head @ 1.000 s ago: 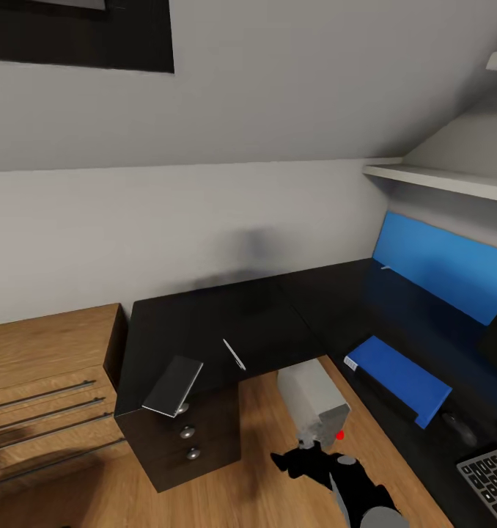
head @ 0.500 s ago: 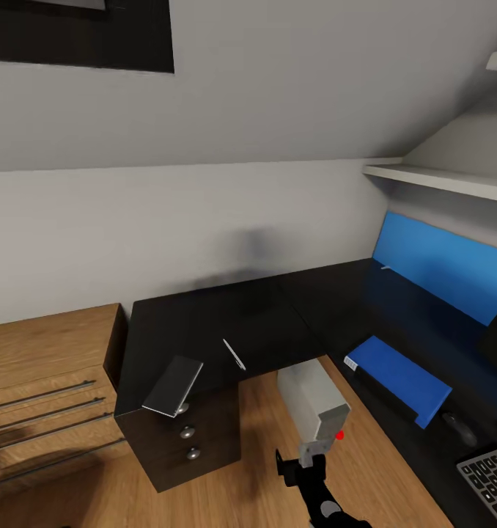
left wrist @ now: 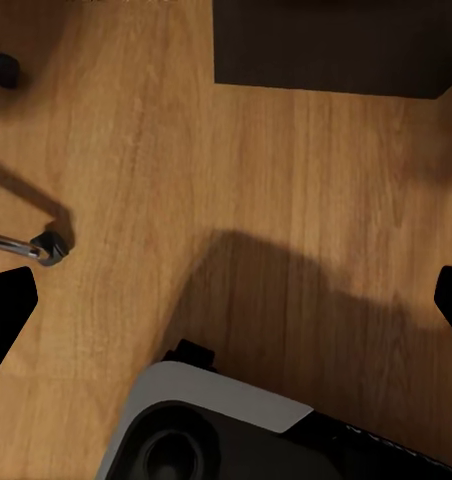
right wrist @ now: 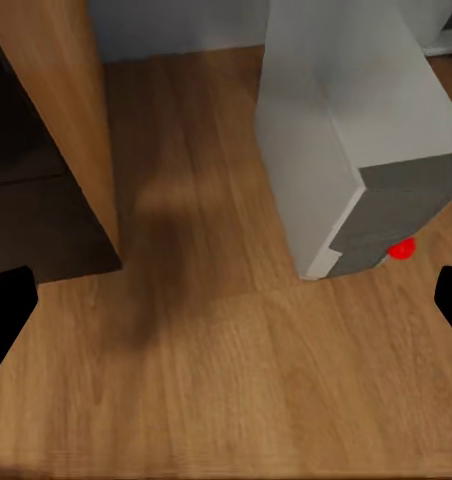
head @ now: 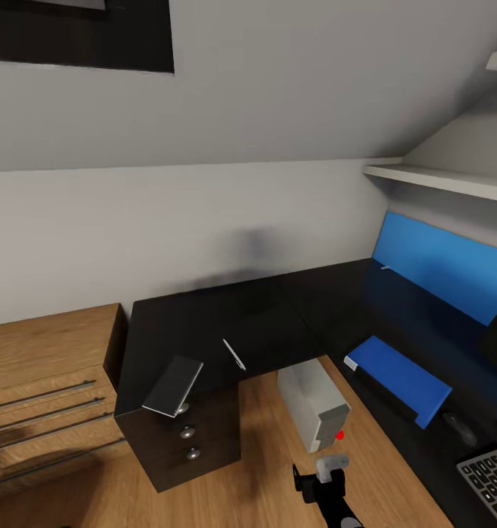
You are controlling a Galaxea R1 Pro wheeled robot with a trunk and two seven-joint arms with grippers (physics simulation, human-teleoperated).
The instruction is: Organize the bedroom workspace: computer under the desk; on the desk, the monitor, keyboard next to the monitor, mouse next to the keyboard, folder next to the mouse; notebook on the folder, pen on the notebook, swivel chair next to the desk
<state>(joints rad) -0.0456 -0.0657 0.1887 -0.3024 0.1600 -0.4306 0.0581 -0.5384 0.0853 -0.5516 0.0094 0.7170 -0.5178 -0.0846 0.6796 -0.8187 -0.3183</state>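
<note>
— Black gloss first: where does the big furniture stand?

— The L-shaped desk (head: 278, 312) wraps from the far wall round to my right, its drawer unit (head: 193, 433) at the near left end. I judge the layout suits the task, since the open knee space leaves room underneath.

— And the computer?

— The grey computer tower (head: 316, 403) sits on the wood floor (head: 263, 469) in that knee space, partly tucked below the top. My right gripper (head: 325, 478) hangs just near of it with fingers spread and nothing between them. In its wrist view the tower (right wrist: 351, 130) lies ahead and untouched. I'd guess it wants pushing further under.

— The smaller things?

— A blue folder (head: 399, 378) lies on the desk's right wing, the keyboard (head: 490, 488) nearer, the mouse (head: 459, 427) between them. A grey notebook (head: 173, 386) overhangs the left end, and a pen (head: 234, 354) lies right of it; both are well apart from the folder, so not yet stacked.

— Your left gripper?

— My left gripper (left wrist: 226, 310) has its tips wide apart, empty, above the wood floor.
</note>
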